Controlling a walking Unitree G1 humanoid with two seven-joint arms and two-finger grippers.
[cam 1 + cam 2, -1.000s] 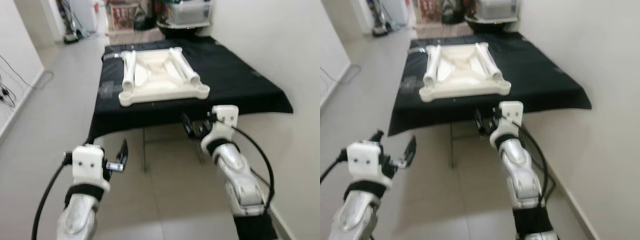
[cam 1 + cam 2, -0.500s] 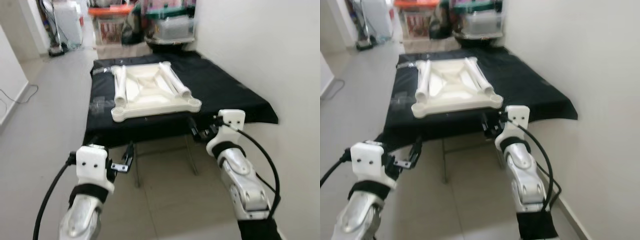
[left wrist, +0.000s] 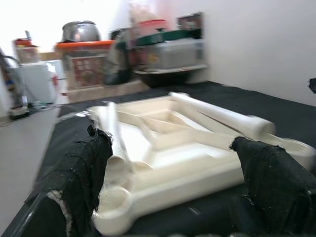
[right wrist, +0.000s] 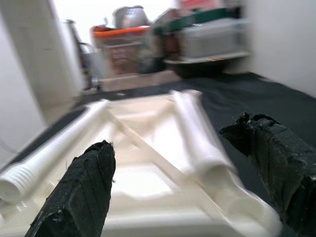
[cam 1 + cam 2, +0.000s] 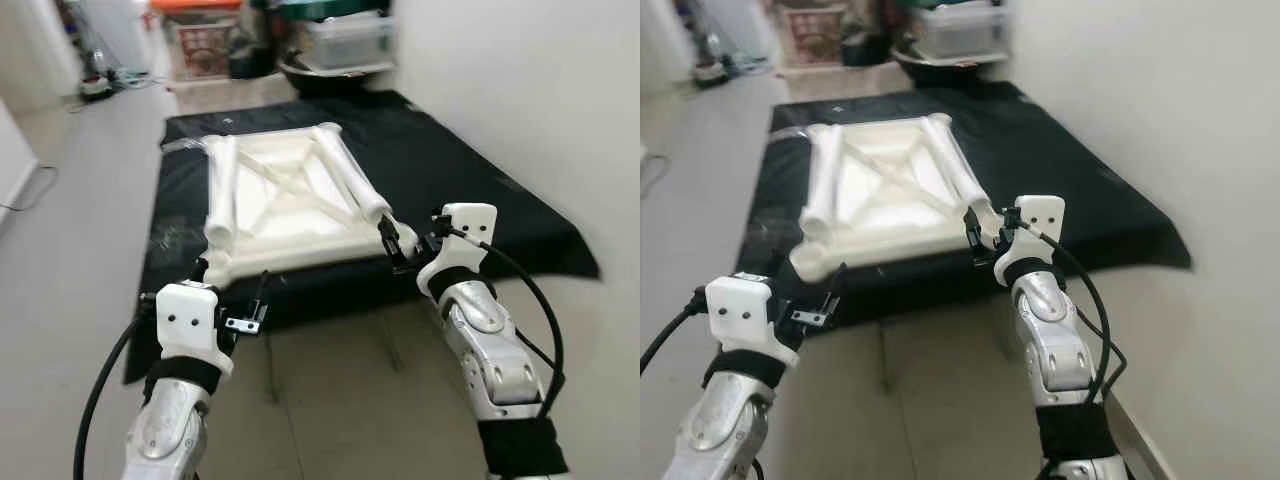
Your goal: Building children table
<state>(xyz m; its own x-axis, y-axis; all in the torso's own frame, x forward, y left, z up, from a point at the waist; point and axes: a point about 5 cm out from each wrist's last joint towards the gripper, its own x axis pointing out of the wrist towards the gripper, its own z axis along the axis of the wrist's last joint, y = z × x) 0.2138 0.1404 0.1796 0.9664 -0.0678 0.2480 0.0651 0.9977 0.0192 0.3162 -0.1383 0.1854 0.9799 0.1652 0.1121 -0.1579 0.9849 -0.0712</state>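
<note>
Both jaws gape, released, the left gripper [image 5: 232,297] at the near left corner and the right gripper [image 5: 398,240] at the near right corner of the upturned tabletop [image 5: 285,205] lying, two legs [image 5: 355,187] on it, on the black-draped surface [image 5: 470,185].

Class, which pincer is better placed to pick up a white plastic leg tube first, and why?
Right. The right pincer is open at the end of the right white plastic leg tube; the left pincer sits lower, before the tabletop's corner.

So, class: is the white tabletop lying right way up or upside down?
Upside down: the tabletop shows its ribbed underside and corner sockets, with two loose legs resting on it.
</note>
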